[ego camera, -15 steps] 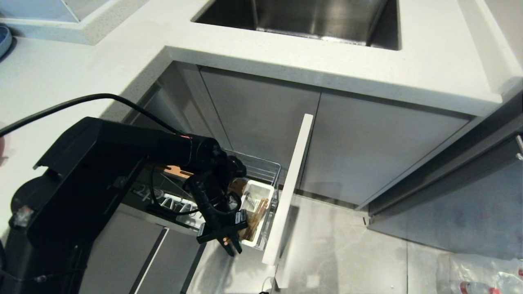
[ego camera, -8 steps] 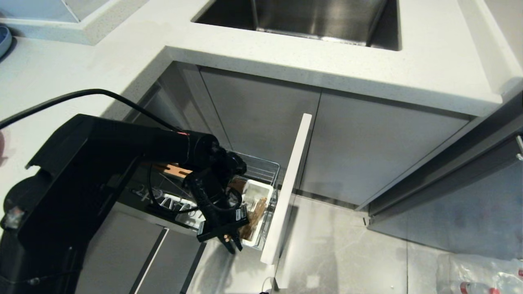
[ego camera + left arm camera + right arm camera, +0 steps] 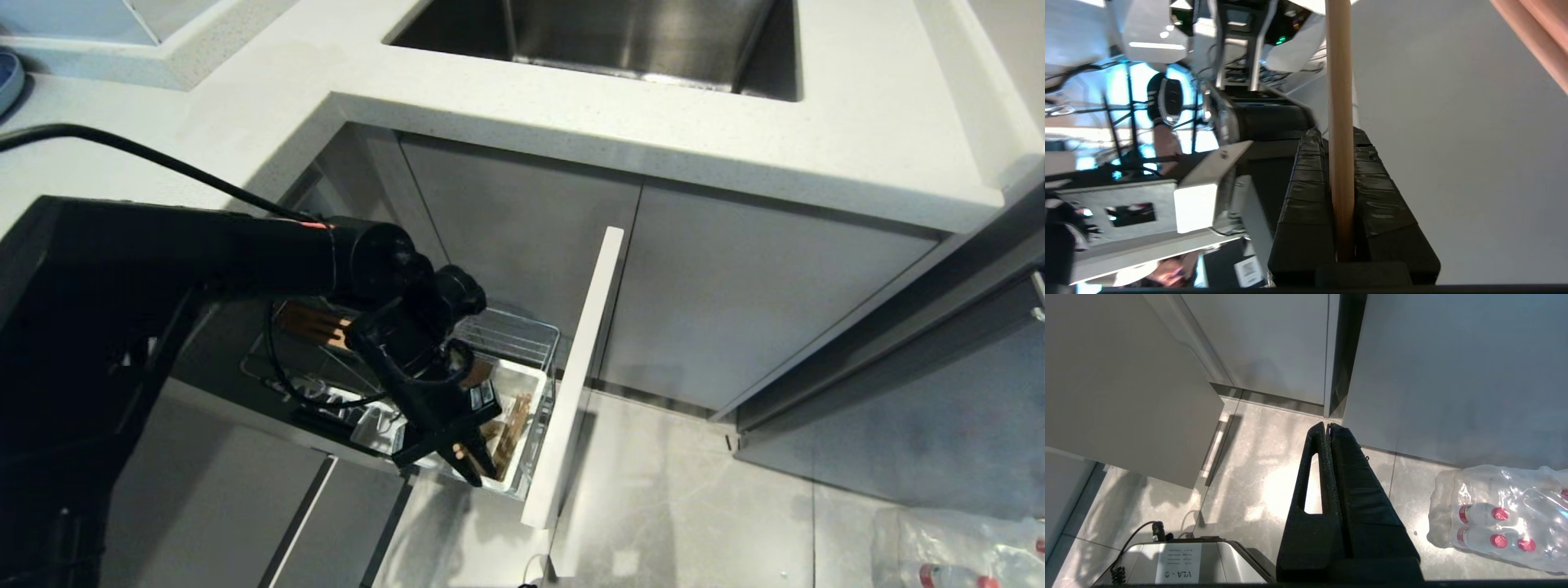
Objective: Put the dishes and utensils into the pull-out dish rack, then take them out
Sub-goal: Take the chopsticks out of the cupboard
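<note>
The pull-out dish rack (image 3: 522,336) stands drawn out below the counter, with its pale front panel (image 3: 581,367) on the right and its brown wooden insert (image 3: 314,323) at the back. Its white caddy (image 3: 535,384) holds wooden chopsticks (image 3: 513,425). My left gripper (image 3: 478,469) points down at the caddy's near end. In the left wrist view this gripper (image 3: 1337,136) is shut on one chopstick (image 3: 1340,81), and a second chopstick (image 3: 1535,45) crosses the corner. My right gripper (image 3: 1329,425) hangs shut and empty over the floor. The spoon is out of view.
A steel sink (image 3: 604,37) is set in the white counter (image 3: 857,122) above grey cabinet doors (image 3: 759,302). A blue-grey plate's edge (image 3: 6,77) shows at far left. A wrapped pack of bottles (image 3: 1502,514) lies on the floor by the right arm.
My left arm has swung up and nearer the camera and its wrist has turned. The gripper has shifted slightly right over the caddy, still shut on the chopstick. The right arm has stayed still.
</note>
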Controlling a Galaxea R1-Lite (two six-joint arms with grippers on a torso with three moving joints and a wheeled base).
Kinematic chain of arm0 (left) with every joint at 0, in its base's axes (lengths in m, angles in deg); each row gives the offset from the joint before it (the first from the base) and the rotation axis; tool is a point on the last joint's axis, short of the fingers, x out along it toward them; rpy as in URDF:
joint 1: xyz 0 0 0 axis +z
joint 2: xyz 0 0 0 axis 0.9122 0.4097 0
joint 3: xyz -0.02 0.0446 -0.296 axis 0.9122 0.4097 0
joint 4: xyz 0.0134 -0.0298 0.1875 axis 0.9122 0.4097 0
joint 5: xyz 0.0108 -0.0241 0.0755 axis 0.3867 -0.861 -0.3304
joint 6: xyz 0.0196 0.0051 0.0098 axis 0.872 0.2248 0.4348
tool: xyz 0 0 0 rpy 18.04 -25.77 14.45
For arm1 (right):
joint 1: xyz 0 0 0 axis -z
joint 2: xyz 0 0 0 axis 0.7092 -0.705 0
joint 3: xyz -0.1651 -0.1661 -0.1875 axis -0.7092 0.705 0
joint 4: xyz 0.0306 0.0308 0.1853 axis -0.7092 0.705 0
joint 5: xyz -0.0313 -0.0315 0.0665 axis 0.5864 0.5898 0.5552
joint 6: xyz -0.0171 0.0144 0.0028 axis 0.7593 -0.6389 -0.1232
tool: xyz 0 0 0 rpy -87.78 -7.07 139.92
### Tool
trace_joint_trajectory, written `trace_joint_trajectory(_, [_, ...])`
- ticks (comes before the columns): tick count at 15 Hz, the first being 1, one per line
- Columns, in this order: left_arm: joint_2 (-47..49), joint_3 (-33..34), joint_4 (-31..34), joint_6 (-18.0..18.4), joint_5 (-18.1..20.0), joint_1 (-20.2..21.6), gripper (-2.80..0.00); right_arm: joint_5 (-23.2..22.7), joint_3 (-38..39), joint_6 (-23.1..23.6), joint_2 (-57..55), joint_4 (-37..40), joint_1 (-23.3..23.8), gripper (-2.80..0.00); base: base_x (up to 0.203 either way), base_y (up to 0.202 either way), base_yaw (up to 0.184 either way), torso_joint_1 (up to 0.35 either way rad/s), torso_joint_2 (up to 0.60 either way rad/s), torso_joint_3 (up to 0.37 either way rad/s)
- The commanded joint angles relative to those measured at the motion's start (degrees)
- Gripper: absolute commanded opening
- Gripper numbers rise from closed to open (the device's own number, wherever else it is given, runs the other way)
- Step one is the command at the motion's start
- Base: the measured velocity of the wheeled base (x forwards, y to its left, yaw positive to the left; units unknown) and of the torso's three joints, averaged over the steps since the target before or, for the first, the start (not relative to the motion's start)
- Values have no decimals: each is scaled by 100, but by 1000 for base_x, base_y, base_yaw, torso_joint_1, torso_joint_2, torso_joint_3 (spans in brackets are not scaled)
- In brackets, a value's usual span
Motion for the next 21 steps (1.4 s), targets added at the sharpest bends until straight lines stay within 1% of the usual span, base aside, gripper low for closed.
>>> trace_joint_trajectory(1, [-282,-42,25,-99,11,-24,-280,0,9,-2,-5,-1,2,-280,0,0,0,0,0,0])
trace_joint_trajectory(3, [-529,-127,27,-430,11,-53,-280,0,9,-2,-5,-1,2,-280,0,0,0,0,0,0])
trace_joint_trajectory(5, [-771,-175,61,-628,27,-125,-280,0,9,-2,-5,-1,2,-280,0,0,0,0,0,0])
trace_joint_trajectory(8, [-1057,-331,223,-955,158,-223,-280,0,9,-2,-5,-1,-3,-280,0,0,0,0,0,0])
trace_joint_trajectory(11, [-1230,-337,238,-1030,170,-258,-280,0,9,-2,-5,-1,2,-280,0,0,0,0,0,0])
trace_joint_trajectory(13, [-1370,-397,229,-1272,124,-289,-280,0,9,-2,-5,-1,2,-280,0,0,0,0,0,0])
trace_joint_trajectory(17, [-1722,-496,244,-1531,117,-369,-280,0,9,-2,-5,-1,2,-280,0,0,0,0,0,0])
trace_joint_trajectory(21, [-1962,-541,323,-1566,85,-466,-280,0,9,-2,-5,-1,2,-280,0,0,0,0,0,0])
